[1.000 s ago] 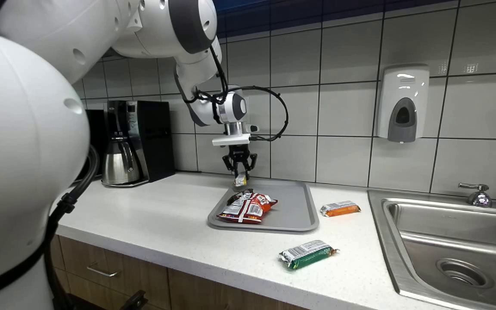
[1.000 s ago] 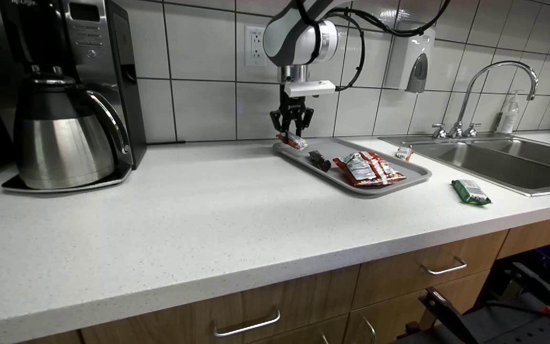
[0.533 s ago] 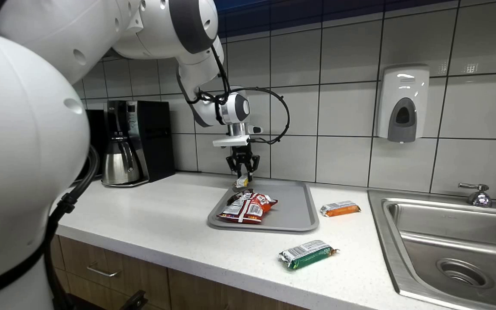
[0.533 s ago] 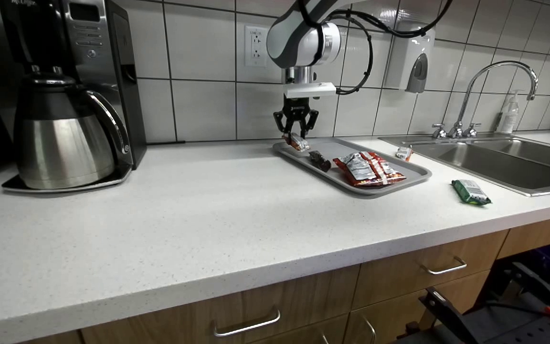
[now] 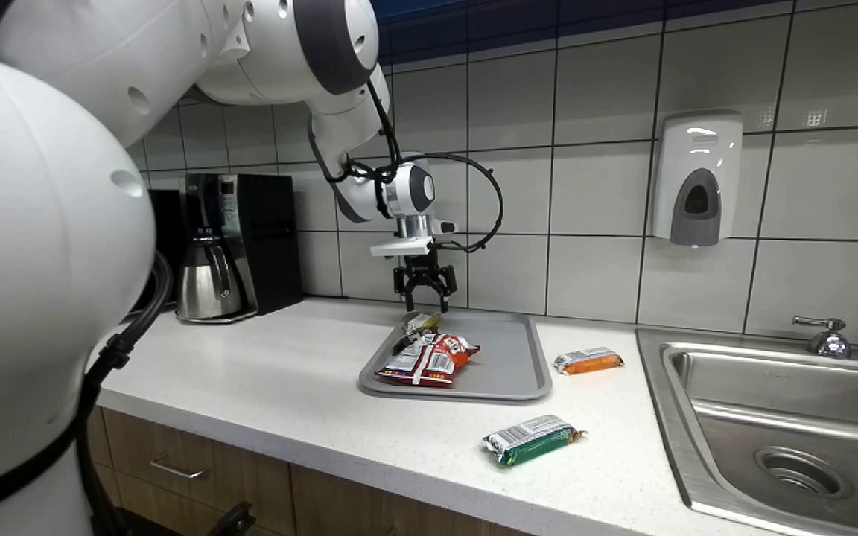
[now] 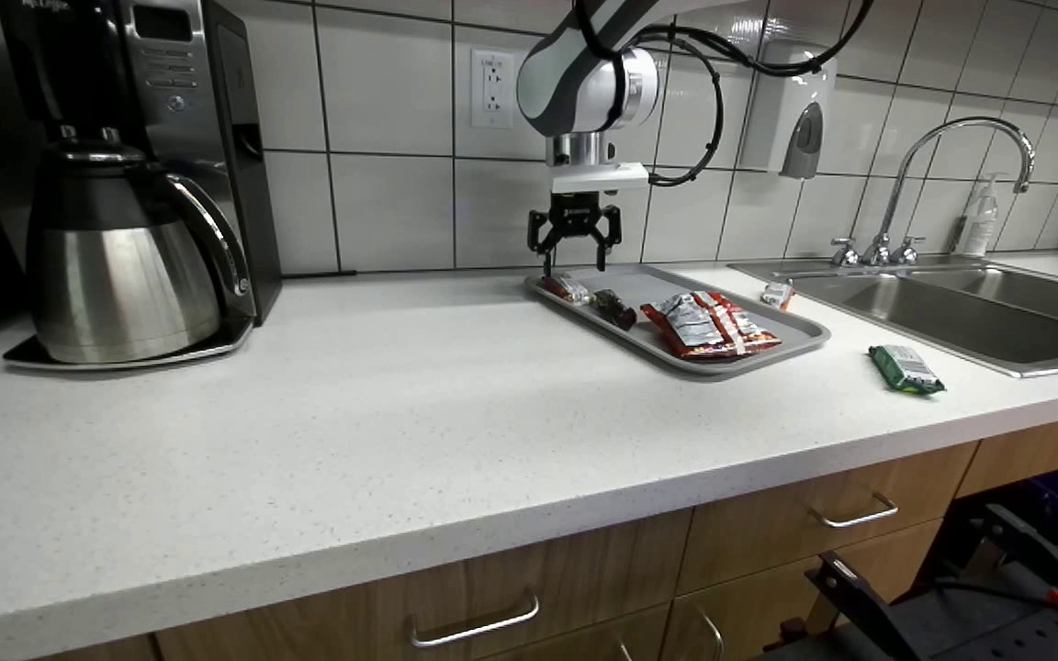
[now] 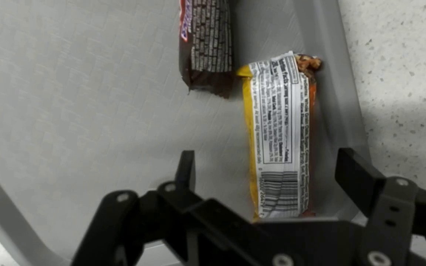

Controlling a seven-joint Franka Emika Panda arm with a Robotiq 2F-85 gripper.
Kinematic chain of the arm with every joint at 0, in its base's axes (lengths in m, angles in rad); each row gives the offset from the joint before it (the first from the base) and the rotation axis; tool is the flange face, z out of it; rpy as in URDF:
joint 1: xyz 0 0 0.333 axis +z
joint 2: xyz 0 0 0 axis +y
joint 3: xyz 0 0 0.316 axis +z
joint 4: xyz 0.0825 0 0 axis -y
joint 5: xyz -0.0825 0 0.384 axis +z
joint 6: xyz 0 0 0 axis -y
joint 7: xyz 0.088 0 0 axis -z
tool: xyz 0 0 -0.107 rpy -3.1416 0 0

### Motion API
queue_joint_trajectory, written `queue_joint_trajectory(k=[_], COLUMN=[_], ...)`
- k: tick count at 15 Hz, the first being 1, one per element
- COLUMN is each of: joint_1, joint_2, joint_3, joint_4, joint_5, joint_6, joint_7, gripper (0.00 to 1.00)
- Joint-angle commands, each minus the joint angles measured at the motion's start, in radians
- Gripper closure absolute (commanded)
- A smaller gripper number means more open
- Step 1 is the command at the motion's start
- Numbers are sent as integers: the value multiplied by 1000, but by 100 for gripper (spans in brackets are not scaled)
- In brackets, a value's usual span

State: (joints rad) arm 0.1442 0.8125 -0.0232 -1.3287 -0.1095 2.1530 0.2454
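My gripper [image 5: 427, 307] [image 6: 574, 268] [image 7: 266, 162] stands open just above the back left corner of a grey tray [image 5: 507, 357] [image 7: 105, 111]. A yellow-and-white wrapped bar [image 5: 423, 321] [image 6: 568, 288] [image 7: 279, 133] lies on the tray along its edge. In the wrist view it runs between the two spread fingers, with a gap on each side; its near end is hidden by the gripper body. Close by lies a dark brown wrapped bar [image 6: 614, 308] [image 7: 211, 40]. A red and silver snack bag [image 5: 436, 357] [image 6: 713, 323] rests on the tray too.
On the counter, an orange-and-silver bar [image 5: 591, 361] lies between tray and sink [image 5: 667, 417]; a green bar [image 5: 533, 439] [image 6: 906, 369] is nearer the front edge. A coffee maker with steel carafe [image 6: 125, 266] stands at the left. The tiled wall [image 5: 507, 275] rises close behind the tray.
The fingers have spread apart and let go of the yellow-and-white bar, which has dropped onto the tray. The arm has shifted slightly to the right in both exterior views.
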Motion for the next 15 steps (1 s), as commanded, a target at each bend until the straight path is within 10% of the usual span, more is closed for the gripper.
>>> queue_joint_trajectory(k=[1,15], joint_1=[11,22], joint_2=[-10,-207], joint_3=[-12,-19], joint_4=[15,-243], joint_5=[6,1], joint_6=[-34,32], joint_7=[25,130], gripper=[0,0])
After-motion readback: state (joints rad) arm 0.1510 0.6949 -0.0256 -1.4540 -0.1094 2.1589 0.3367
